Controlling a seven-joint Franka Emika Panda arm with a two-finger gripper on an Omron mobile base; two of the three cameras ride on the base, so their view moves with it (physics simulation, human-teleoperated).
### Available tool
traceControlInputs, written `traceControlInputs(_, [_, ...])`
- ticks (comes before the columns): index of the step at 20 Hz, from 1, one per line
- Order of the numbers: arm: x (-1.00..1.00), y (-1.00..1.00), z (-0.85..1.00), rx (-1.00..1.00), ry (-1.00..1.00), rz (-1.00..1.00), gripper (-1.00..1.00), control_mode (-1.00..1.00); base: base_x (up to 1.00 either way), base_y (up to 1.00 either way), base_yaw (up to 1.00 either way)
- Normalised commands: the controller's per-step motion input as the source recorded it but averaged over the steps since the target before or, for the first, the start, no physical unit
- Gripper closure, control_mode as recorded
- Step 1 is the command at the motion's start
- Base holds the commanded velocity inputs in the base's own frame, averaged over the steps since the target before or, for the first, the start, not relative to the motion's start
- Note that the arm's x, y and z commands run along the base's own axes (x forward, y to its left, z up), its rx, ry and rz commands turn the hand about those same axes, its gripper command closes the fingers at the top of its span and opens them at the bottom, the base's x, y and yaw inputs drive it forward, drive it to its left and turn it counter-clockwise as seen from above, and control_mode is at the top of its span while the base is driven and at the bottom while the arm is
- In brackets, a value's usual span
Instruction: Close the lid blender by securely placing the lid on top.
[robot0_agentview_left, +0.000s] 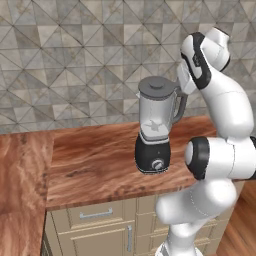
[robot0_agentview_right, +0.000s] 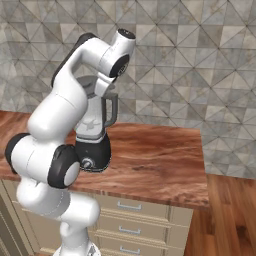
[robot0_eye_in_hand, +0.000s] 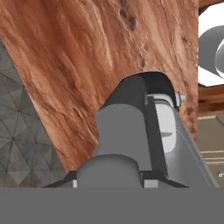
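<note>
Lid (robot0_agentview_left: 157, 86) on blender (robot0_agentview_left: 155, 131) — on counter (robot0_agentview_left: 95, 165)

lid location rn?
The lid sits on top of the blender jar, mid-counter in the left base view, just left of the arm.

The robot arm (robot0_agentview_left: 220, 145) is big, white and smooth, made of fat round tubes that look like shiny plastic. At the right of the left base view there are black rings where the parts join, one wide black band around a round joint in the middle and another black strip along the top part near the upper right. In the right base view the same white arm (robot0_agentview_right: 60, 145) fills the left side, with a round black cap at lower left and a small dark circle on the end at the top.
</note>
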Motion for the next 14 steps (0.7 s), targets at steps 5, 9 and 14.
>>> traceControlInputs(5, [0.27,0.00,0.00,-0.08,0.00,0.00,1.00,-1.00,0.00,0.00,0.00])
traceControlInputs(9, [-0.01,0.01,0.06,-0.06,0.00,0.00,1.00,-1.00,0.00,0.00,0.00])
traceControlInputs(14, [-0.34,0.03,0.21,-0.02,0.05,-0.01,1.00,-1.00,0.00,0.00,0.00])
